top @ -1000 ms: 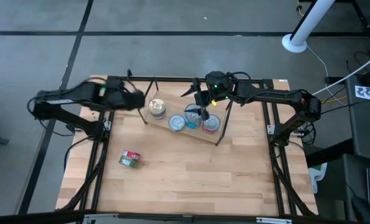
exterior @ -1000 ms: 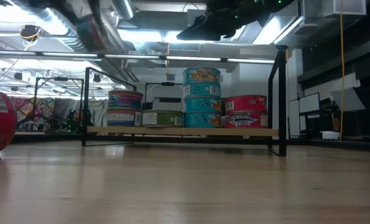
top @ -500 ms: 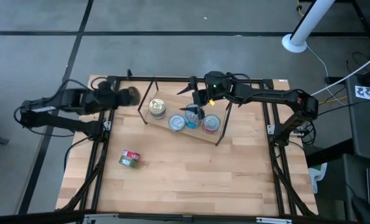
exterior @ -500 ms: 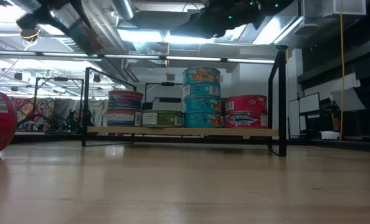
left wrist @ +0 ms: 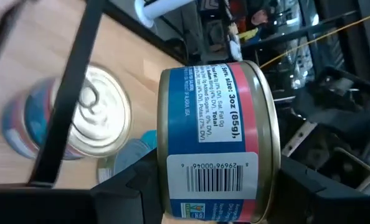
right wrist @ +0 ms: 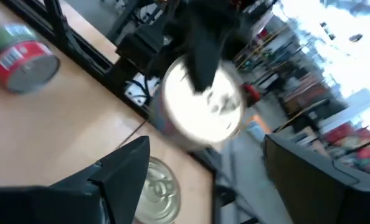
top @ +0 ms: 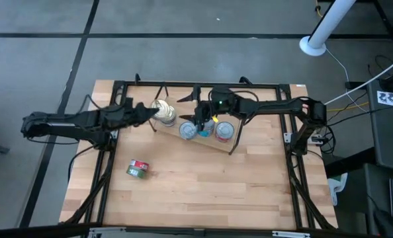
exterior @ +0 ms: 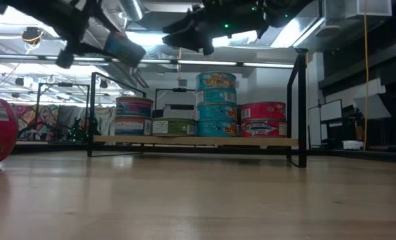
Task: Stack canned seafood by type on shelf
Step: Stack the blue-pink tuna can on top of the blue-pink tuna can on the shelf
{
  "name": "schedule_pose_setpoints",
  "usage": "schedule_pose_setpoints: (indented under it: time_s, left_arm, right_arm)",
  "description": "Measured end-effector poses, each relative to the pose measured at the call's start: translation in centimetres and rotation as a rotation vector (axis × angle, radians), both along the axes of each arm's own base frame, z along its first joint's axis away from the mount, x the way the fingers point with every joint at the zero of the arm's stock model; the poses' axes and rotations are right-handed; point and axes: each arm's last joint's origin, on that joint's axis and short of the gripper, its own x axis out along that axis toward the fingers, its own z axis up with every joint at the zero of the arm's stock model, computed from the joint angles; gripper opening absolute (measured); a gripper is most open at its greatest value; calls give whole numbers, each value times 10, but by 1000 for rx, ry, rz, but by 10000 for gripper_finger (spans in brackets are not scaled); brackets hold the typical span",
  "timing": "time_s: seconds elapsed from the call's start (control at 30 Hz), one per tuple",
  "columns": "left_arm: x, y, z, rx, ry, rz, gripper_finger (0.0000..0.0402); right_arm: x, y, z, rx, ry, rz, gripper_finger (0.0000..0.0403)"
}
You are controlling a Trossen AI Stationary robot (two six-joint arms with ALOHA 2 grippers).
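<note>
Left wrist view: I'm seeing the left gripper clamping a blue-and-red tin by its sides.
Left arm: reaching in over the shelf's left end, above the two-tin stack.
Right gripper: hovering above the shelf middle, fingers spread, gripping nothing.
Stray tins: lying on their sides on the table, well apart from the shelf.

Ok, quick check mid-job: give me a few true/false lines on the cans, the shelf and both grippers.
1. The left gripper holds a can. True.
2. The right gripper holds a can. False: it is open and empty above the shelf.
3. One red and one green can lie on the table, off the shelf. True.
4. The shelf is empty. False: several cans stand on it, the teal stack tallest.
</note>
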Motion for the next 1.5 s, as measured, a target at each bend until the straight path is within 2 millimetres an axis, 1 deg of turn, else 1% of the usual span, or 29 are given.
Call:
schedule_pose_setpoints:
  time_s: [0.13, 0.23, 0.4, 0.53, 0.63, 0.77, 1.0, 1.23, 1.5]
  left_arm:
    - [9, 0, -10, 3, -121, -3, 190]
    - [11, 0, -17, 2, -147, -10, 189]
    - [11, 0, -16, -12, -166, -6, 198]
    - [11, 0, -16, -15, -174, -6, 191]
    - [11, 0, -16, -15, -174, -6, 189]
    - [11, 0, -14, -31, -206, -3, 199]
    - [12, 0, -7, -38, -280, -20, 189]
    - [14, -1, -7, -71, -295, -50, 201]
    - [14, -2, -7, -81, -305, -74, 189]
  right_arm:
    - [7, 12, -9, -132, 14, 12, 314]
    - [15, 21, -18, -206, 22, -14, 314]
    - [25, 35, -26, -320, -17, -86, 314]
    - [33, 44, -33, -376, -64, -106, 314]
    - [36, 46, -39, -398, -68, -119, 314]
    - [37, 45, -43, -405, -63, -136, 314]
    - [37, 43, -36, -424, -112, -186, 314]
    - [37, 43, -34, -428, -135, -193, 314]
    - [37, 43, -34, -430, -131, -191, 314]
